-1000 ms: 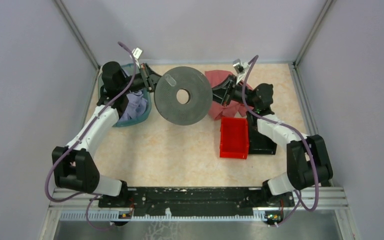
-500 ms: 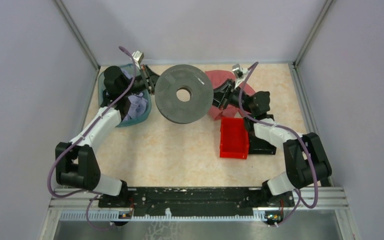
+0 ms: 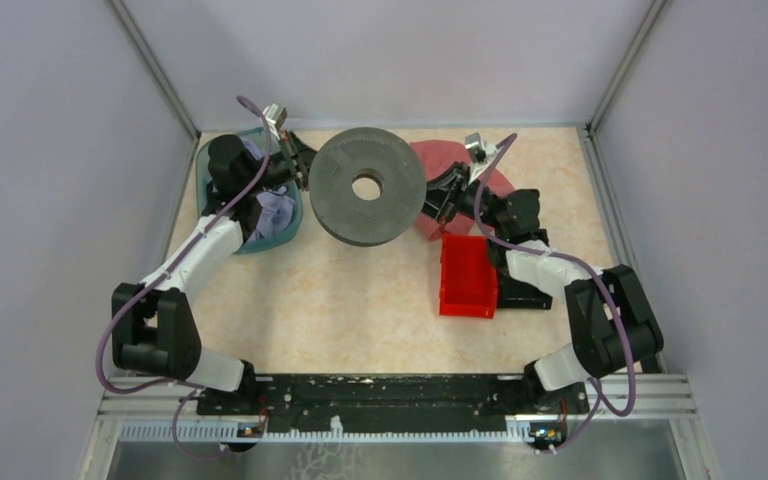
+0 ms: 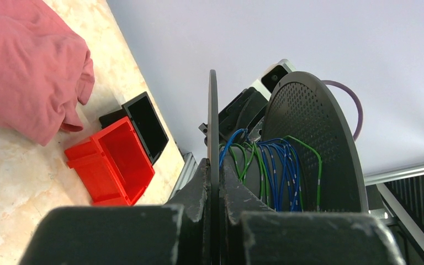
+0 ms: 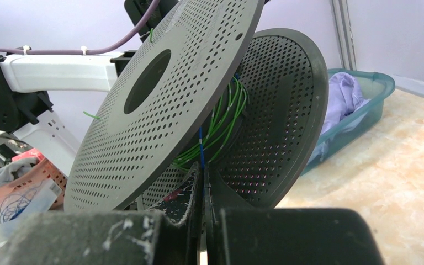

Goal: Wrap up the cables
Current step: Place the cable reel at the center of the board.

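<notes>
Far middle of the counter (image 3: pixel 360 300): spool (image 3: pixel 367 187) held up between teal bin (image 3: pixel 260 248) on the left and pink cloth (image 3: pixel 438 158) and red bin (image 3: pixel 467 275) on the right. Near counter open. Left tool (image 4: pixel 214 168) and right tool (image 5: pixel 201 179) each pinch a flange rim. Blue and green cables (image 4: pixel 276 165) wound on the hub, between the tools. Spool slightly farther back than 1 s ago.

Table (image 3: pixel 360 300): beige marbled top, walls on three sides. Far-left corner — teal tub (image 3: pixel 260 246) with pale lilac cloth (image 3: pixel 278 212) heaped inside. Far edge, right of centre — crumpled pink cloth (image 3: pixel 438 157) lying on the surface. Just nearer than it, an open red bin (image 3: pixel 467 278). A black tray (image 3: pixel 522 292) sits just beside the bin's right side, partly hidden.
</notes>
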Controlling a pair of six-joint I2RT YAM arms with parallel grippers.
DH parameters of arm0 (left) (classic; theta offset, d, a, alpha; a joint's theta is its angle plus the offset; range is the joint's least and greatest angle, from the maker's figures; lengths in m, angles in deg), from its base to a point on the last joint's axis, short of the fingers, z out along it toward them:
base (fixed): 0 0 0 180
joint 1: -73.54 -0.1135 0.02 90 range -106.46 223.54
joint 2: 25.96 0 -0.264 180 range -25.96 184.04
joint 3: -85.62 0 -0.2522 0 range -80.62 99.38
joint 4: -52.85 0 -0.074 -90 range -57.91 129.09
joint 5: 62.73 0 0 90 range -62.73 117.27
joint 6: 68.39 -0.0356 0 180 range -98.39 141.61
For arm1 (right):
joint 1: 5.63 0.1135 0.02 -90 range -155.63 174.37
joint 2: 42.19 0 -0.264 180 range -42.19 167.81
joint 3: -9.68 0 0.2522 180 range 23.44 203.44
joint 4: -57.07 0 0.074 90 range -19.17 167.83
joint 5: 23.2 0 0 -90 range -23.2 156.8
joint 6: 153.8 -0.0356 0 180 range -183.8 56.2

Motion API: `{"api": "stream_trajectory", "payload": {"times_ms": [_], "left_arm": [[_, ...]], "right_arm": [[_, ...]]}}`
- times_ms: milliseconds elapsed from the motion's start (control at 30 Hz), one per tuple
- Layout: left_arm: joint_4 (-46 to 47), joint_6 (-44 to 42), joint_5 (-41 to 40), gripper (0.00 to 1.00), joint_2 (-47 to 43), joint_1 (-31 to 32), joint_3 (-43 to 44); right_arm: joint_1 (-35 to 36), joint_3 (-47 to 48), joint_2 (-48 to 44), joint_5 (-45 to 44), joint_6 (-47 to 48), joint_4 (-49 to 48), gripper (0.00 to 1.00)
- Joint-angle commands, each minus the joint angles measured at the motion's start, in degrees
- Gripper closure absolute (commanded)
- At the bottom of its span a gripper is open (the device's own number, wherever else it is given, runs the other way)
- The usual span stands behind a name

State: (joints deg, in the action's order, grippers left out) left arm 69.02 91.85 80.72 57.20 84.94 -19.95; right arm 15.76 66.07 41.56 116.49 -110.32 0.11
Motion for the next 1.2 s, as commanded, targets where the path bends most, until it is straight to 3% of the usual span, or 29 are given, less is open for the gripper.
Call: {"api": "stream_trajectory", "payload": {"times_ms": [0,733,1167], "left_arm": [[5.0,3.1,-0.8,1.0,-0.5,-0.5,0.0],[6.7,4.1,0.0,1.0,-1.3,-1.7,-0.4],[7.8,4.8,0.1,1.0,-1.5,-4.0,-1.1]], "right_arm": [[0.8,-0.3,-0.2,1.0,0.9,-2.7,0.99],[-2.6,0.2,-1.9,-1.0,1.5,3.4,0.7],[-6.9,-0.4,-3.0,0.1,0.7,3.4,0.62]]}}
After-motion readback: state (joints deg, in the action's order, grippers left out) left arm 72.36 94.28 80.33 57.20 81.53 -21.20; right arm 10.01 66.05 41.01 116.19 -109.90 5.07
